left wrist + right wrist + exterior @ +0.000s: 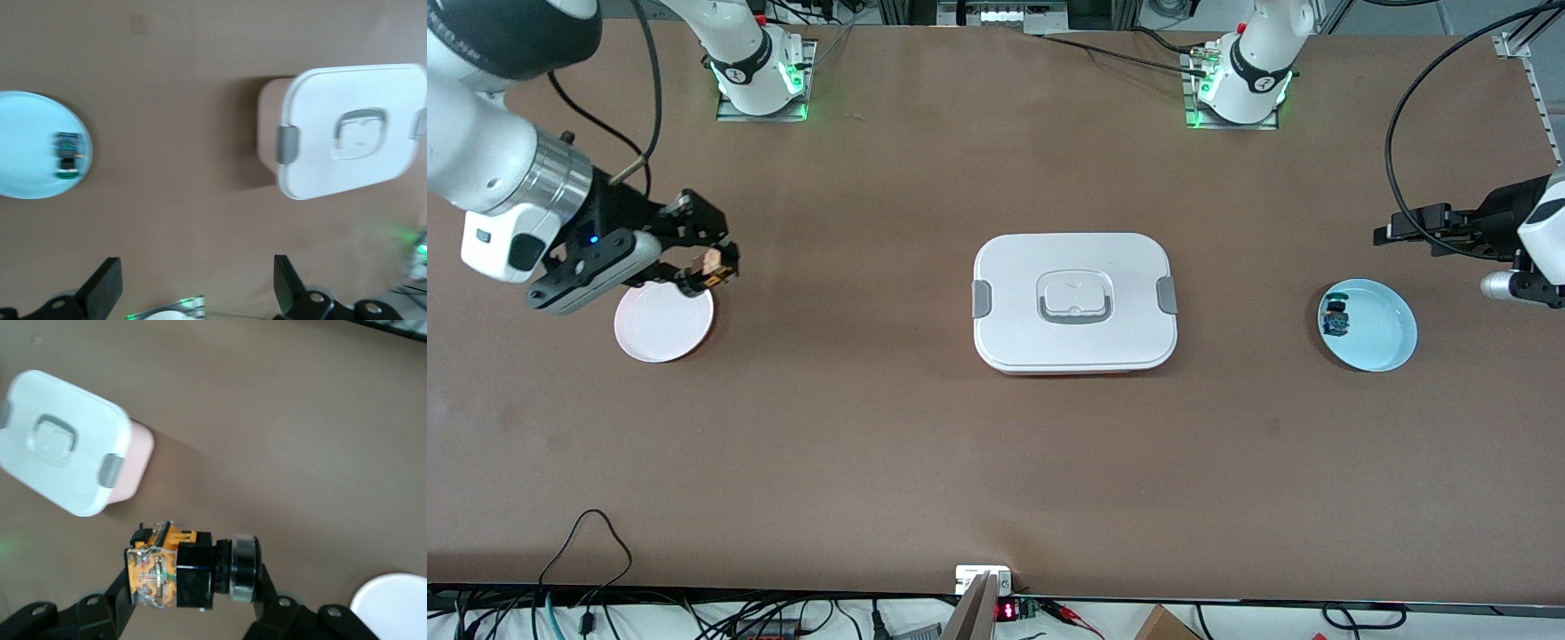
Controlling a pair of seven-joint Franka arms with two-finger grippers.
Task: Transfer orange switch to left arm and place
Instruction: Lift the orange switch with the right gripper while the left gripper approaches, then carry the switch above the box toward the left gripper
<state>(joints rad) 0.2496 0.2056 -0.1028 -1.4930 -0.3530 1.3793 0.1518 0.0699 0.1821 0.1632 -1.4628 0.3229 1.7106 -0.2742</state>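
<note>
Right gripper (pixel 713 267) clamps the orange switch (pixel 183 570) over the white plate (pixel 660 331), box (pixel 1074 300) mid-table, while the left gripper (pixel 197 290) waits, fingers wide, above the blue plate (pixel 1383 333)

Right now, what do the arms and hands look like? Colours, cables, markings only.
Both arms are white, rounded links. Right arm has a silver wrist ring, a black cable looping along it and a blue light on its black hand. Left arm carries a looping black cable; its hand is black. Both bases bear black bands with a round logo and glow green.
</note>
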